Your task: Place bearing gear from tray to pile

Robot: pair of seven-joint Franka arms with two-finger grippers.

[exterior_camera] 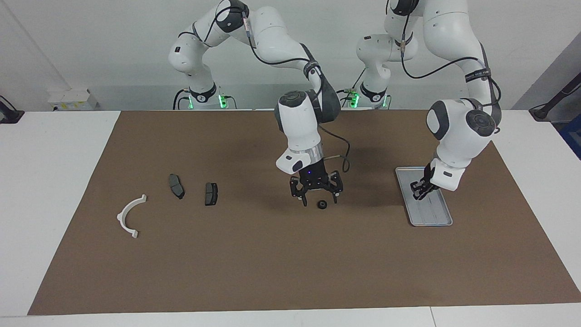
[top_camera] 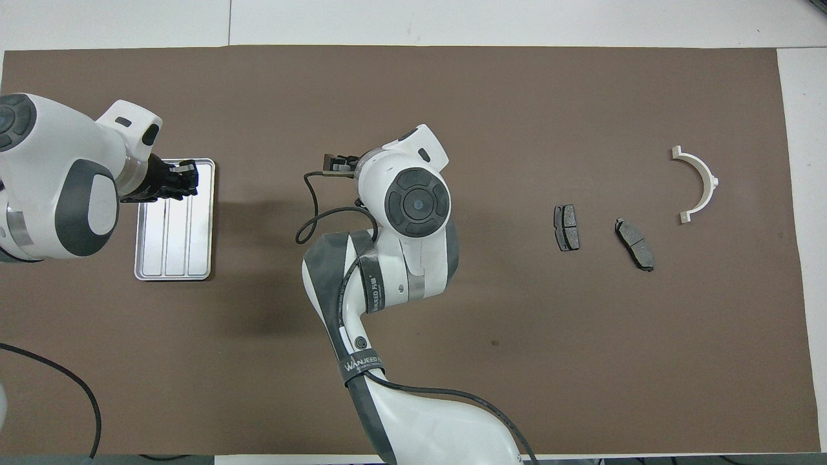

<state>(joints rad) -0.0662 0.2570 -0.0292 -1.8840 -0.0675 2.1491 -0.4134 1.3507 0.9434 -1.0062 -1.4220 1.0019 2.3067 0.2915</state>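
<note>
Since the gear (exterior_camera: 322,204) lies on the brown mat (exterior_camera: 272,263) at the facing frame's centre, well apart from the tray (exterior_camera: 431,217), it looks set down midway for a handover. The right end effector (exterior_camera: 316,194) hangs over it, fingers spread as if to straddle it. The left end effector (exterior_camera: 420,188), closed on something small, waits over the bare tray. Two brake pads (exterior_camera: 176,185) and a white bracket (exterior_camera: 130,216) lie toward the right arm's end, with nothing between.

From overhead, the right arm's wrist hides the gear; the tray (top_camera: 205,258) shows at left, pads (top_camera: 566,227) and bracket (top_camera: 701,181) at right.
</note>
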